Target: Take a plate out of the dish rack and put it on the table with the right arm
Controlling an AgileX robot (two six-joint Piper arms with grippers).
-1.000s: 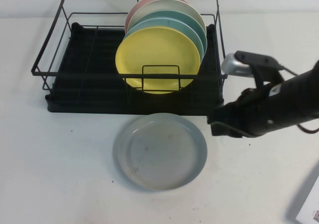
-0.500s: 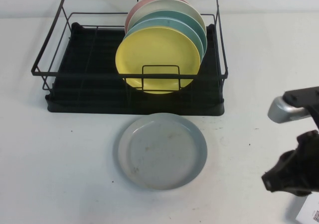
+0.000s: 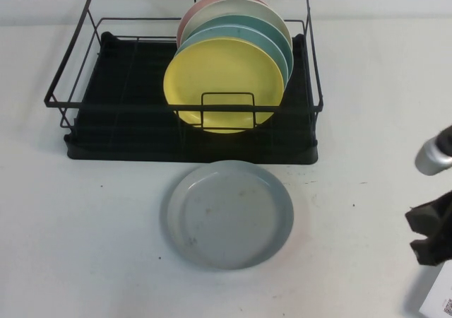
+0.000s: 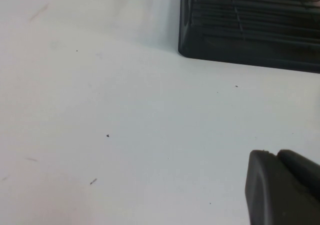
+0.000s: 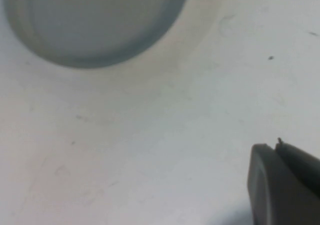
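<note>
The plate (image 3: 227, 214) lay flat on the table (image 3: 85, 247) just in front of the dish rack (image 3: 127, 131), face up, resting on its base with nothing touching it. Being round, it had no long axis and pointed no particular way; its raised rim ran evenly all round. Judged from that, the placing step looked done and the step in hand was the clearing away of the right arm (image 3: 432, 212), which showed only at the right edge of the high view. The plate was well apart from the right gripper (image 5: 285, 185) and off to the left of its jaws, which held nothing; how far they stood open could not be told. The next move probably called only for parking the arm clear of plate and rack. The left gripper (image 4: 282, 187) hovered low over bare table with a corner of the rack's tray beyond its jaws; their opening could not be told either.
</note>
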